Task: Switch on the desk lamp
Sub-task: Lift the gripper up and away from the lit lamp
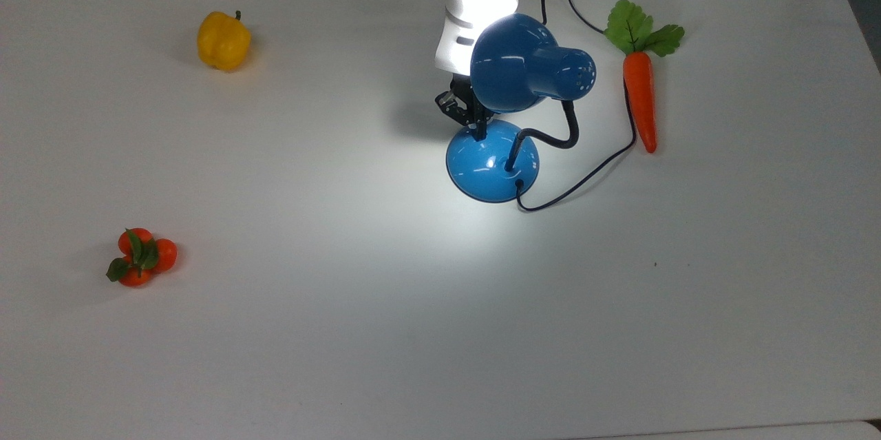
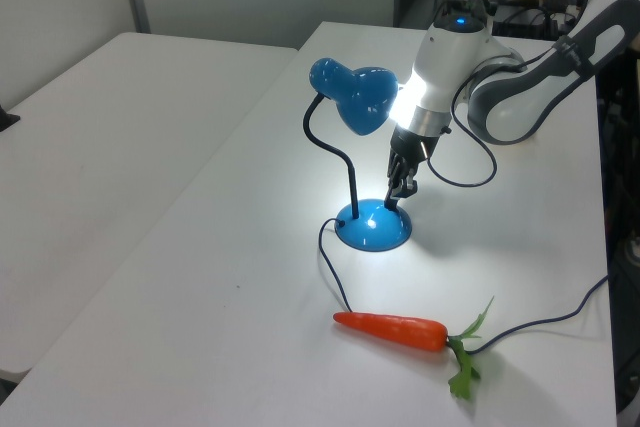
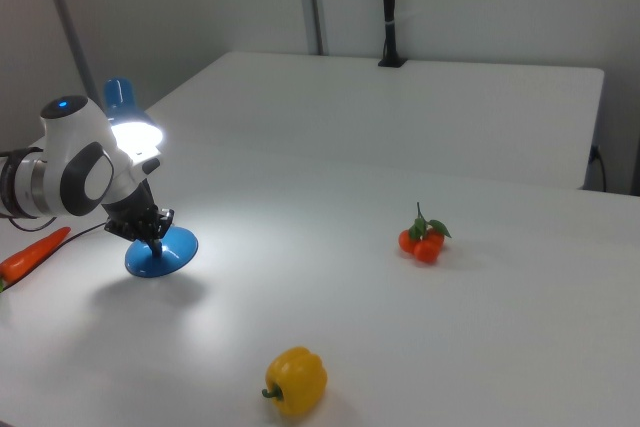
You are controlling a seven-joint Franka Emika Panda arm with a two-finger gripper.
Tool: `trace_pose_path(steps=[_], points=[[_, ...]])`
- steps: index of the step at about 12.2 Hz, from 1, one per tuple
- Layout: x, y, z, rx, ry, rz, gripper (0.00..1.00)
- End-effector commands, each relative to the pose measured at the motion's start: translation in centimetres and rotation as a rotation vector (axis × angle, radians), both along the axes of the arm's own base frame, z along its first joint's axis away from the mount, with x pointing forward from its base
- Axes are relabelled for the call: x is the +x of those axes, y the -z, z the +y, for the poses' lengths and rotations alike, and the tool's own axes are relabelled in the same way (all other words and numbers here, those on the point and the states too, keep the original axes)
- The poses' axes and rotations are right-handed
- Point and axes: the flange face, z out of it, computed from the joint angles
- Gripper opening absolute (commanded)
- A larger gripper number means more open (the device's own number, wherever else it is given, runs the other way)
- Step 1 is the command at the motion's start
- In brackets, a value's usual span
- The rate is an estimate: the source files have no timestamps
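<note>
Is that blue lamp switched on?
On: the desk lamp casts a bright pool on the table around its base.

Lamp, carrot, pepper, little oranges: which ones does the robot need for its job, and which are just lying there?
For the job:
- lamp, already shining
- hand, at the lamp's base

Just lying there:
- carrot, beside the lamp's cord
- yellow pepper
- oranges
</note>
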Motion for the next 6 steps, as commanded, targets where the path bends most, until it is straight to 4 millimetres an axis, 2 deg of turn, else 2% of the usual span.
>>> trace_pose_path(steps=[1, 4, 6], points=[[-1.1, -1.9, -1.0, -0.035, 0.061, 0.125, 0.0], [-1.8, -3.8, -4.6, -0.099, 0.155, 0.245, 0.0], [-2.0, -4.5, -8.0, -0.179, 0.279, 0.317, 0.0]])
